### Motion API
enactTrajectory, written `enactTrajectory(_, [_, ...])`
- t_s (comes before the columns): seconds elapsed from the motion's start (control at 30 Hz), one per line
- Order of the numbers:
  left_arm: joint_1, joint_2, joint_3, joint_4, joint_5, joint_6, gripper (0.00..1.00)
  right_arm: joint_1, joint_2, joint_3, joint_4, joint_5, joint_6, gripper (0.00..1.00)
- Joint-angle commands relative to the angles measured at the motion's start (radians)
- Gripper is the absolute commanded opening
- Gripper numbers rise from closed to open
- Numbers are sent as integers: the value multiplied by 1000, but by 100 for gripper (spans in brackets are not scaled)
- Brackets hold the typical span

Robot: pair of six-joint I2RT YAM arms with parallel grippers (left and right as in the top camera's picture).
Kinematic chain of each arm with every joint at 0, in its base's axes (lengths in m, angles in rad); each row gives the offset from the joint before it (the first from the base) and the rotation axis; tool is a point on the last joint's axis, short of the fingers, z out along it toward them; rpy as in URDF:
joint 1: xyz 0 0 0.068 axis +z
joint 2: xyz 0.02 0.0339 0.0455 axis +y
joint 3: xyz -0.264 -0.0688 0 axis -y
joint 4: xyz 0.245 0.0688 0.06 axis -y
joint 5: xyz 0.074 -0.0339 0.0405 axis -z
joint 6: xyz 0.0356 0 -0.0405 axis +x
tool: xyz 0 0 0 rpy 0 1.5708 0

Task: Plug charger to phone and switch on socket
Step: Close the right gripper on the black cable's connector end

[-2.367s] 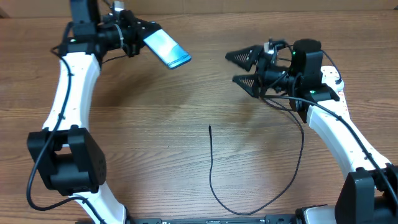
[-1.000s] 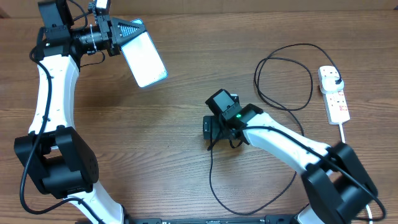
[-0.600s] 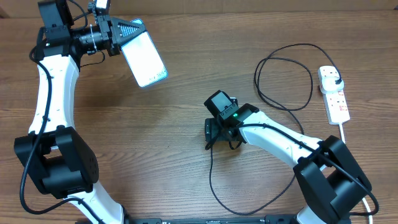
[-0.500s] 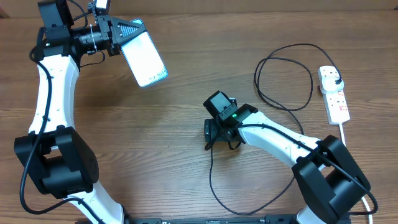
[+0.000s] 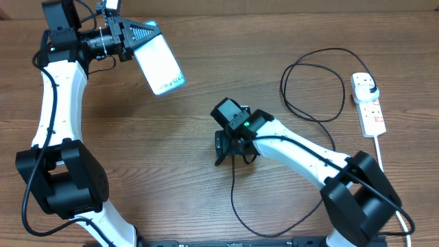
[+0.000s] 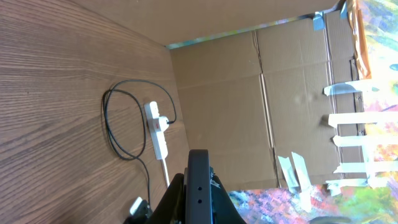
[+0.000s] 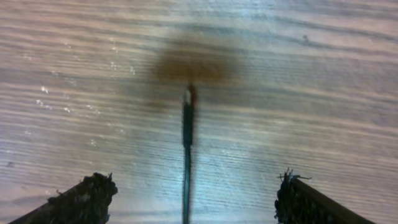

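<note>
I am clamping my left gripper (image 5: 143, 36) tight on one end of the phone (image 5: 160, 66), holding it tilted above the surface (image 5: 171, 178), well apart from the socket (image 5: 368, 106), with its screen glowing. My right gripper (image 7: 193, 193) is hanging spread wide, grasping nothing, with its fingers straddling the connector tip of the charger (image 7: 187, 124) without touching it. The cable is lying on the surface, looping back to the socket, where its plug is sitting.

Left tool (image 5: 139, 33) gripping phone (image 5: 162, 66) upper left, right tool (image 5: 229, 146) over charger (image 5: 232, 189) tip mid-table, socket (image 5: 368, 104) far right.
</note>
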Motion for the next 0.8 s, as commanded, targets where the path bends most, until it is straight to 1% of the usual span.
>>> enactTrajectory(0.0, [6,-19,5,3,23,19,4,0,63,93,-50,15,13,86])
enactTrajectory(0.27, [6,-19,5,3,23,19,4,0,141,120,-66,16,13,86])
enactTrajectory(0.33, [6,-19,5,3,23,19,5,0,157,120,-64,15,13,85])
enactTrajectory(0.4, [6,-19,5,3,23,19,4,0,174,120,-60,15,13,81])
enactTrajectory(0.53, [6,-19,5,3,23,19,4,0,195,120,-59,16,11,70])
enactTrajectory(0.6, [6,-19,5,3,23,19,4,0,198,119,-55,15,8,59])
enactTrajectory(0.63, [6,-19,5,3,23,19,4,0,199,119,-55,15,8,56])
enactTrajectory(0.77, [6,-19,5,3,24,19,4,0,204,119,-54,15,8,33])
